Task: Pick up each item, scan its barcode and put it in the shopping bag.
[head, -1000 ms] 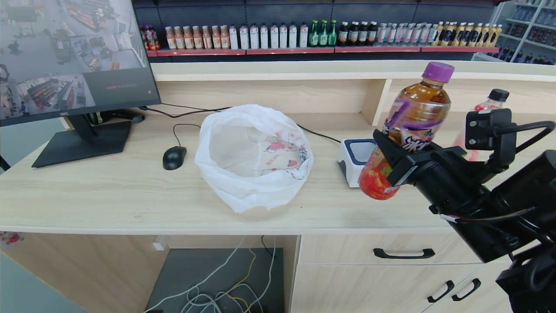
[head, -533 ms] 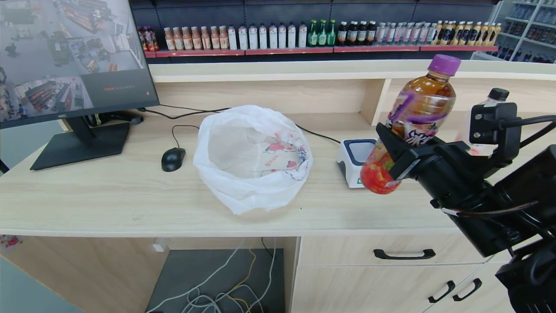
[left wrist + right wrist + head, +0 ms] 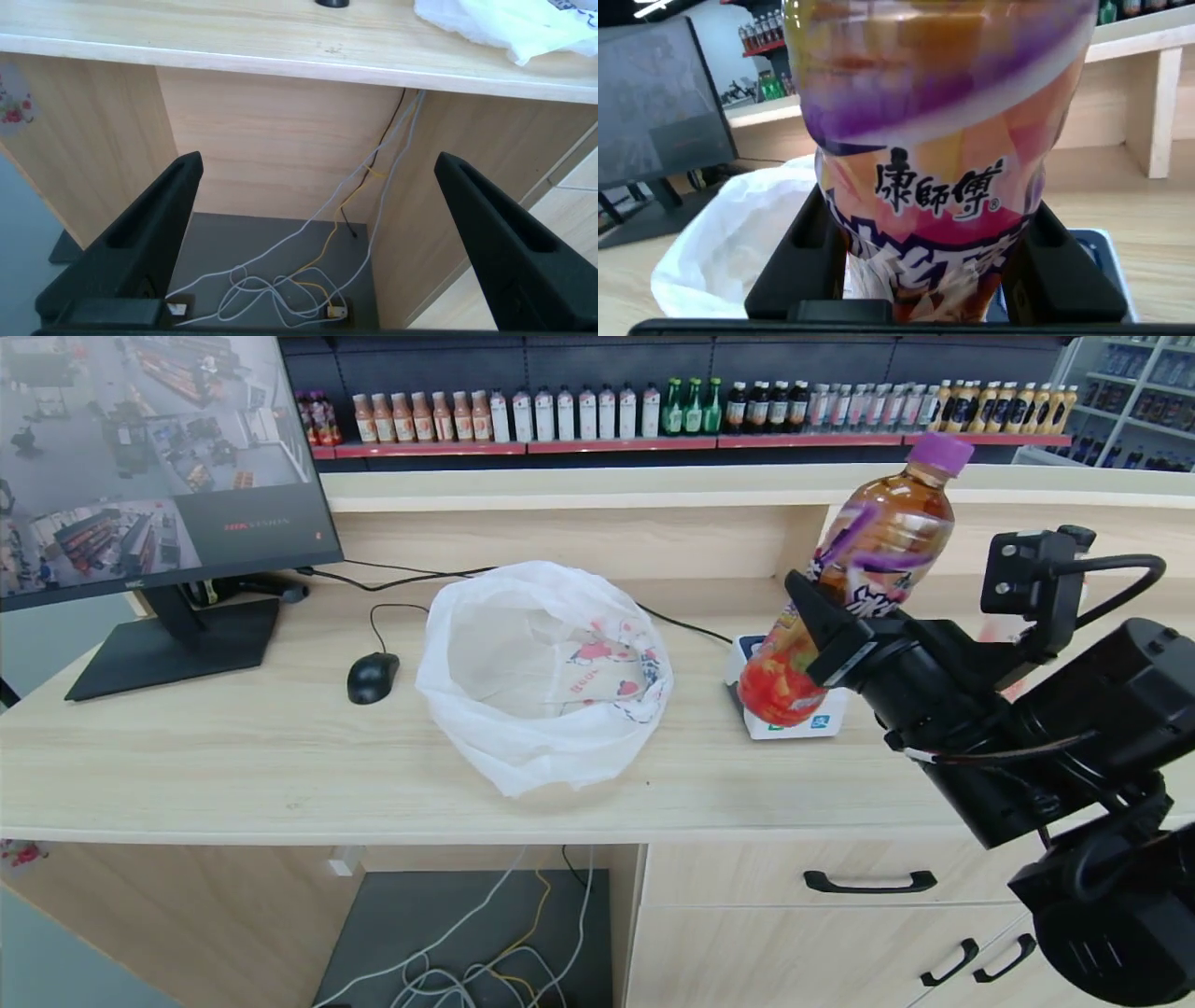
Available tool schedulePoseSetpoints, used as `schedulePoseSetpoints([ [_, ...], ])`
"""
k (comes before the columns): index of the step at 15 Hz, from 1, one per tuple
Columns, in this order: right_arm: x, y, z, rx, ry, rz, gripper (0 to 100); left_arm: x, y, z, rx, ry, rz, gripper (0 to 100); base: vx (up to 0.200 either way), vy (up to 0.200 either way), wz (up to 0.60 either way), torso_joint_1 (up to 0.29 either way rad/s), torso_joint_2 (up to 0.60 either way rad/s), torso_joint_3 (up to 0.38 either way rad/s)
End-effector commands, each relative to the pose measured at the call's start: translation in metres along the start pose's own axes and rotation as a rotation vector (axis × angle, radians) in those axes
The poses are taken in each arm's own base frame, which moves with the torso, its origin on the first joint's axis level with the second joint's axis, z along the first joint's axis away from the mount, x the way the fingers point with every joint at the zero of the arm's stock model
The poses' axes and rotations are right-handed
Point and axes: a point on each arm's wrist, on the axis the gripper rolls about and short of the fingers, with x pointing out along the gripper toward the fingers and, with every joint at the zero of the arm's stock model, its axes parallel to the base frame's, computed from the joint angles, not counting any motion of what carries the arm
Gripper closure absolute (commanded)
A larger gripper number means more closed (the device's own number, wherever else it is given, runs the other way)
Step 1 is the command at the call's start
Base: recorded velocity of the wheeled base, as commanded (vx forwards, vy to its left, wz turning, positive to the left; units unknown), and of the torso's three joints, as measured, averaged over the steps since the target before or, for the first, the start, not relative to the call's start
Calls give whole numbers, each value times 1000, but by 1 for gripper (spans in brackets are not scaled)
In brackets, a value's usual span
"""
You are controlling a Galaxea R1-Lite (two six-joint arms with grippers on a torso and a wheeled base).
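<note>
Right gripper (image 3: 826, 639) shifting leftward with bottle (image 3: 878, 551), fingers clamping its lower half, bottle tilting above scanner (image 3: 803, 721); bag (image 3: 546, 709) gaping on worktop (image 3: 233, 756); left gripper (image 3: 318, 163) fingers spreading wide, holding nothing, below worktop level

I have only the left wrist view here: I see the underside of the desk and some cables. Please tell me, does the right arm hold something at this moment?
Observer: Yes. The right gripper is shut on a clear plastic bottle of amber drink with a purple cap, held tilted.
Operator: Where is it now?
Observer: In the head view its red lower end covers part of the small white barcode scanner with a blue top. I cannot tell the gap between them.
Operator: And where should it go afterwards?
Observer: Into the white plastic shopping bag. It stands on the pale wooden counter, on the scanner's left, with its mouth open upward.
</note>
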Motion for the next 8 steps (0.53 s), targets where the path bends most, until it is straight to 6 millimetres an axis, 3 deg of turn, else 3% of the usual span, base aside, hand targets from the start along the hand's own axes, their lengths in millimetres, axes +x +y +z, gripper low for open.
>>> schedulePoseSetpoints([
  [1,12,4,-2,71,-26,14,100,0,0,0,0,0,1,0,0,0,0,0,0,0],
  [8,35,-6,-4,425,-63,49,100,0,0,0,0,0,1,0,0,0,0,0,0,0],
])
